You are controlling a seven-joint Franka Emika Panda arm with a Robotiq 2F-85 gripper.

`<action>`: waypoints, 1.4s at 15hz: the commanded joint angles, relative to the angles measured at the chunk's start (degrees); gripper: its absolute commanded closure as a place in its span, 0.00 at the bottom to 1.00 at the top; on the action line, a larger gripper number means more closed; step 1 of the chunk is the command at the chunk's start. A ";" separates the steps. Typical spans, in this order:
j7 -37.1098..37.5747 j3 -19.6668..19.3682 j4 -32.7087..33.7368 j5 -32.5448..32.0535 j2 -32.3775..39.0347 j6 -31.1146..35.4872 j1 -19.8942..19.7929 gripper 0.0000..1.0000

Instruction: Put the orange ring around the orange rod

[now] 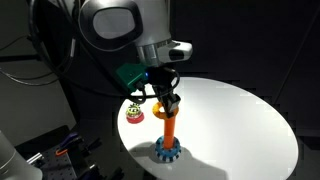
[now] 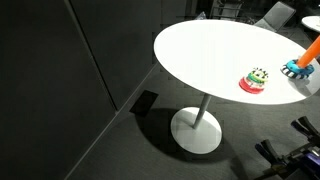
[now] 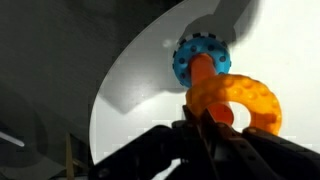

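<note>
The orange rod (image 1: 168,128) stands upright on its blue gear-shaped base (image 1: 167,152) near the front edge of the white round table (image 1: 240,120). My gripper (image 1: 167,103) hangs right over the rod's top, shut on the orange ring (image 3: 240,103). In the wrist view the ring sits in the jaws (image 3: 203,118) with the rod's top (image 3: 203,72) and blue base (image 3: 196,55) seen just behind and through it. In an exterior view only the rod (image 2: 311,50) and its base (image 2: 295,69) show at the right edge; the gripper is out of view there.
A round red, green and yellow piece (image 1: 135,113) lies on the table near the rod; it also shows in an exterior view (image 2: 256,80). The table stands on a single pedestal (image 2: 197,128). Dark curtains surround the scene.
</note>
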 commanded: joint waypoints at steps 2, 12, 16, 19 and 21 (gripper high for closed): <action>0.88 -0.26 1.91 -1.97 1.63 -0.97 -0.83 0.95; 1.34 -0.65 2.94 -2.07 2.90 0.11 -0.86 0.95; 1.15 -0.72 2.98 -1.80 3.70 0.08 -0.78 0.95; 1.08 -0.79 3.03 -1.73 4.31 0.06 -0.76 0.95; 0.92 -0.82 3.18 -1.63 4.46 -0.18 -0.74 0.64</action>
